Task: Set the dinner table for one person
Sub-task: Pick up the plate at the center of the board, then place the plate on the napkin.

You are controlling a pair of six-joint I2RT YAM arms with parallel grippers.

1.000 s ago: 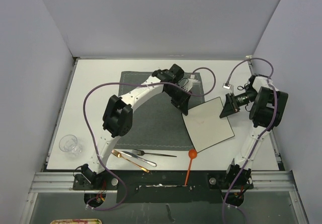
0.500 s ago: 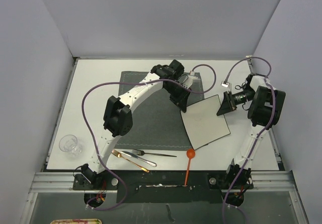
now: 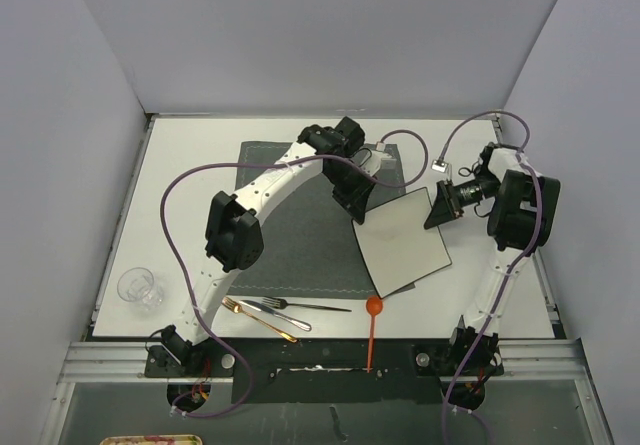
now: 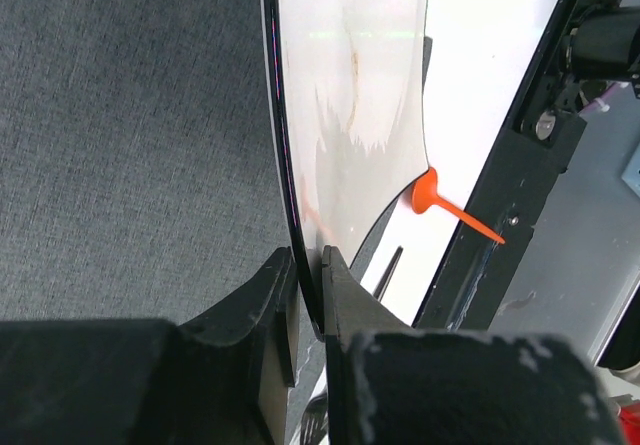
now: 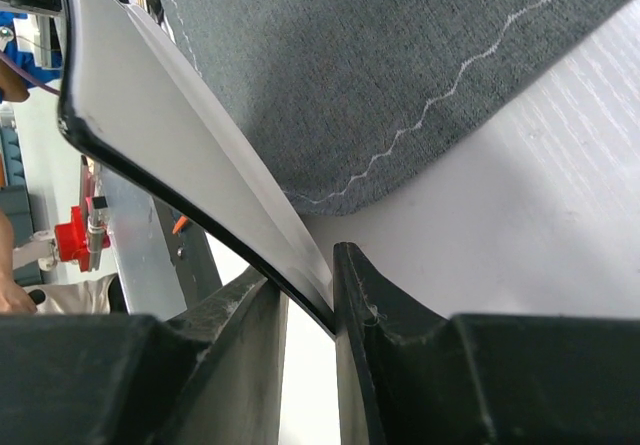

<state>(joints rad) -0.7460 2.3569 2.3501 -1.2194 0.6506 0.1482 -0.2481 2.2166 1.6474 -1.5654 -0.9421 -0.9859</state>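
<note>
Counts: 1 dinner table [image 3: 190,165], 1 plate [image 3: 402,240], 1 placemat [image 3: 290,235], 1 glass [image 3: 138,288].

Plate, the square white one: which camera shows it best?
The top camera: almost the whole square plate shows there. Both wrist cameras see only a close, edge-on slice of it, pinched between their fingers.

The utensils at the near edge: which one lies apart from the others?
The orange spoon, alone beside the square plate; the other three utensils lie bunched to its left.
</note>
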